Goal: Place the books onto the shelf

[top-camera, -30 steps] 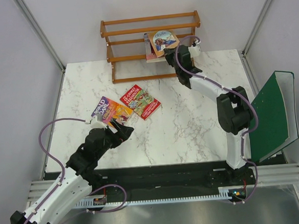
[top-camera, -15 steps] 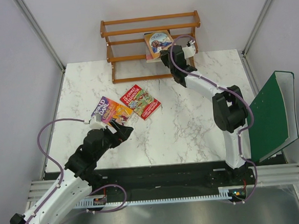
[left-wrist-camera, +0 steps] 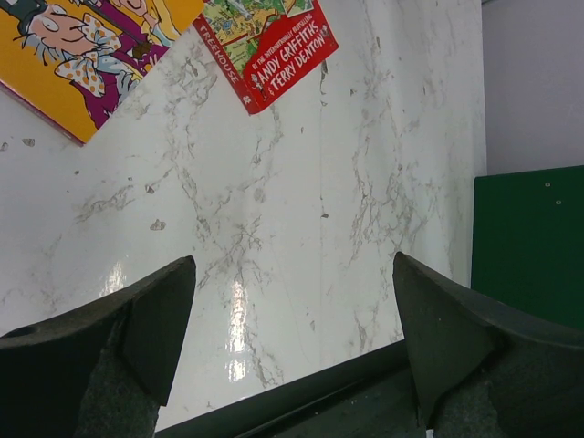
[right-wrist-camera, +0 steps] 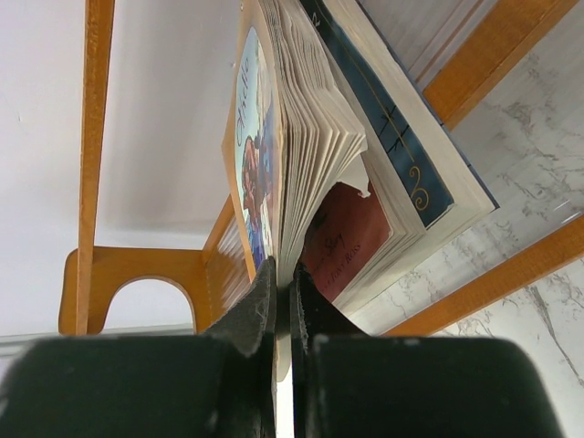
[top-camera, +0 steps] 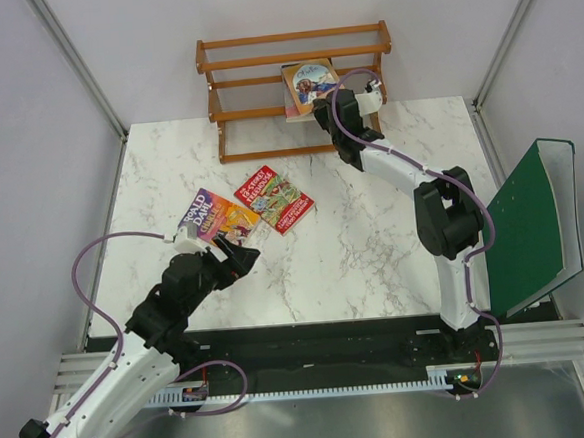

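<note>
Red book (left-wrist-camera: pixel 274 46): "ANDY GRIFFITHS" above "TERRY DENTON", yellow capitals on cover corner; "TREEHOUSE" in white along adjoining edge. Purple-orange book (top-camera: pixel 212 217): "ROALD DAHL", large capitals, top view. Orange book (right-wrist-camera: pixel 248 155): cursive title on cover, seen edge-on, not legible.

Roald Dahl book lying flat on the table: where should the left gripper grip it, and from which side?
Probably its near edge, approached low from the robot's side. The Roald Dahl book lies flat and thin, so only an edge offers a pinch; that edge faces the open left gripper, while the red book crowds its right side.
</note>
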Controlling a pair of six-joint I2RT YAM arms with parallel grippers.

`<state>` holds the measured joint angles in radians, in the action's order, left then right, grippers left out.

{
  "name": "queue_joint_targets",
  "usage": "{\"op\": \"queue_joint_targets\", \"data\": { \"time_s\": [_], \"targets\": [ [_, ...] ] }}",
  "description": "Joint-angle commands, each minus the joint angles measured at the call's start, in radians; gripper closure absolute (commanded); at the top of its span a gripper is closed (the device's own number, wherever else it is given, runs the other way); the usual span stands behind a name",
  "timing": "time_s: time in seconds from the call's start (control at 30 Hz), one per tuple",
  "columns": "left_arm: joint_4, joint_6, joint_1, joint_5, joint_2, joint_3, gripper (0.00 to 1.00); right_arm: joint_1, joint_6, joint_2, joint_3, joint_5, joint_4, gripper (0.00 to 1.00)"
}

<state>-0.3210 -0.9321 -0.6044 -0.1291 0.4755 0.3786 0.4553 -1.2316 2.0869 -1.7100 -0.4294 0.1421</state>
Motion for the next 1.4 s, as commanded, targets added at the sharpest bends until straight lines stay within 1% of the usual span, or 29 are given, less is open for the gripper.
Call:
{"op": "queue_joint_targets", "data": {
  "time_s": [0.0,0.13,0.2,0.33,0.43,0.47,0.57,0.6,0.63,0.7,0.73,0.83,0.93,1.0,1.03,1.13,1.37],
  "targets": [
    [-0.003,0.039,-0.005,-0.012,-0.006,0.017,0.06,0.003,-0.014,-0.030,-0.011,-0.040,0.021,1.00],
    [-0.001,0.049,-0.005,-0.007,-0.008,0.017,0.06,0.002,-0.026,-0.039,0.019,-0.039,0.021,0.97],
    [0.000,0.056,-0.005,0.002,-0.011,0.017,0.10,0.003,-0.035,-0.047,0.032,-0.039,0.021,0.94],
    [0.002,0.061,-0.005,0.002,-0.020,0.013,0.12,0.003,-0.052,-0.068,0.076,-0.045,0.031,0.93],
    [0.002,0.061,-0.005,0.002,-0.026,0.011,0.12,0.003,-0.042,-0.073,0.081,-0.029,0.033,0.88],
    [0.002,0.061,-0.005,0.003,-0.028,0.009,0.12,0.003,-0.037,-0.079,0.084,-0.023,0.034,0.84],
    [0.003,0.061,-0.005,0.005,-0.028,0.011,0.13,0.002,-0.029,-0.091,0.110,0.001,0.062,0.78],
    [0.002,0.062,-0.005,0.006,-0.026,0.011,0.13,0.002,-0.029,-0.096,0.122,0.004,0.071,0.74],
    [0.000,0.062,-0.005,0.009,-0.028,0.011,0.14,0.002,-0.025,-0.103,0.128,0.009,0.073,0.65],
    [0.002,0.070,-0.005,0.016,-0.029,0.011,0.16,0.002,-0.023,-0.110,0.145,0.024,0.082,0.58],
    [0.002,0.070,-0.005,0.016,-0.029,0.009,0.16,0.002,-0.022,-0.120,0.154,0.026,0.082,0.50],
    [0.002,0.070,-0.005,0.017,-0.035,0.008,0.18,0.002,-0.025,-0.146,0.191,0.035,0.090,0.41],
    [0.000,0.068,-0.005,0.016,-0.041,0.006,0.18,0.002,-0.035,-0.174,0.251,0.041,0.120,0.41],
    [0.000,0.067,-0.005,0.016,-0.040,0.005,0.18,0.002,-0.039,-0.183,0.291,0.050,0.155,0.43],
    [0.000,0.067,-0.005,0.017,-0.040,0.003,0.18,0.002,-0.039,-0.189,0.302,0.058,0.169,0.46],
    [0.000,0.065,-0.005,0.019,-0.041,-0.001,0.18,0.002,-0.034,-0.185,0.320,0.078,0.215,0.52],
    [0.002,0.067,-0.005,0.020,-0.041,-0.007,0.18,0.005,-0.031,-0.156,0.309,0.123,0.280,0.61]
  ]
}}
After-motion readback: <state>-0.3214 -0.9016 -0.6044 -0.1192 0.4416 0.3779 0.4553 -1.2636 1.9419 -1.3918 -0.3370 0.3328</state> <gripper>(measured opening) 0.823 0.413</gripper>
